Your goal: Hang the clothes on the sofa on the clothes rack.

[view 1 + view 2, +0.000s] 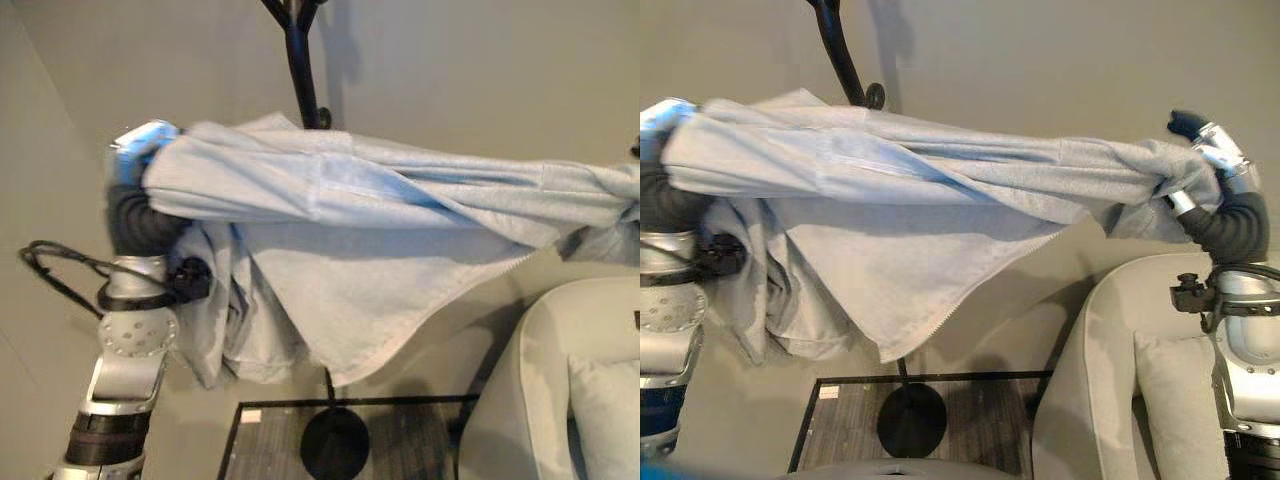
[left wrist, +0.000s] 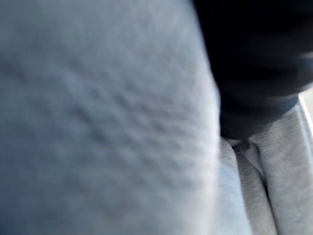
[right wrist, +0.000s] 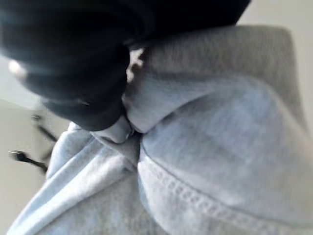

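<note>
item: light grey zip-front garment [image 1: 940, 200], probably a hooded sweatshirt; held in the air between both hands, in front of the black clothes rack [image 1: 300, 60], clear of the pale sofa [image 1: 1110, 380] at the near right.

left hand [image 1: 135, 160]: at the far left end of the garment, wrapped under cloth; its fingers are curled nearly shut.

right hand [image 1: 1200, 150]: at the right end, fingers curled into a bunched knot of fabric, pinching it tight; the right wrist view shows folded hem gathered against the hand.

orientation: long axis runs left to right, roughly level, drawn into a taut band along the top. a loose panel with a zip edge hangs below, coming to a point above the rack's round base [image 1: 910, 420], which stands on the grey plank floor.

handling, judged: raise the taut band above a rack arm, keep both ends level, then lower so a fold or the neck settles over the arm; free one hand only once the cloth bears on the rack. the hanging panel may snag the pole.
</note>
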